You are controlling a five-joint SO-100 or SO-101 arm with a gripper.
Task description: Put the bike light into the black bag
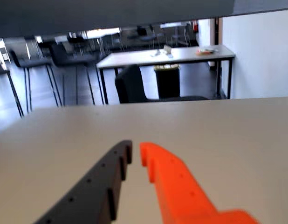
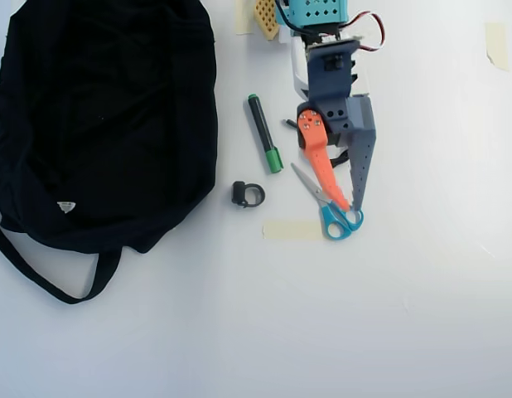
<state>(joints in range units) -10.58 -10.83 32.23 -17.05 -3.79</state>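
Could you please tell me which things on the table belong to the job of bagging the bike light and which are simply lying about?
Belongs to the job:
- small black bike light with ring loop
- large soft black fabric bag
- orange-and-grey gripper, nearly closed and empty

Just lying about:
- green-capped black marker
- blue-handled scissors
- strip of pale tape

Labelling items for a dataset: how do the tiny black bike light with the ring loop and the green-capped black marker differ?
The bike light is far shorter than the marker. The light is a blocky body joined to a round ring; the marker is a slim straight stick. The light is all black; the marker has green ends. Both lie on the white table, right of the black bag.
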